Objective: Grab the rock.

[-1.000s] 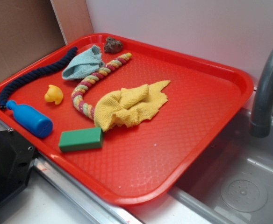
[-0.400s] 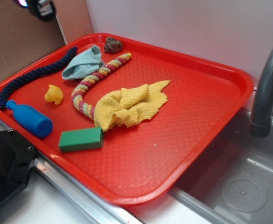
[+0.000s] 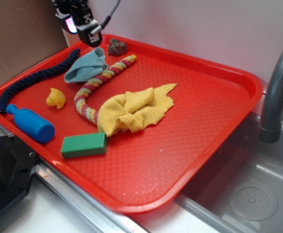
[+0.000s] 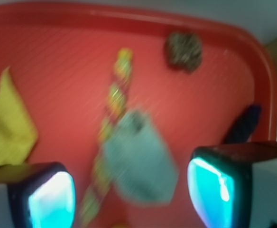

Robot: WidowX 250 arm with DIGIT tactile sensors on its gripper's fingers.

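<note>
The rock (image 3: 117,46) is a small lumpy brown-grey stone lying at the far corner of the red tray (image 3: 219,121). In the wrist view the rock (image 4: 183,51) shows blurred near the top right. My gripper (image 3: 89,35) hangs in the air at the upper left, above the teal cloth (image 3: 86,66) and left of the rock. It is open (image 4: 131,197), with its two glowing pads far apart and nothing between them; the teal cloth (image 4: 138,161) lies below the gap.
On the tray lie a braided multicolour rope (image 3: 100,82), a yellow cloth (image 3: 134,109), a yellow duck (image 3: 55,98), a blue bottle (image 3: 31,124), a green block (image 3: 84,144) and a dark blue rope (image 3: 32,80). A grey tap (image 3: 277,92) and sink (image 3: 248,194) stand at right.
My gripper has come into view from the upper left and moved right and down towards the tray's far corner. Nothing on the tray has moved.
</note>
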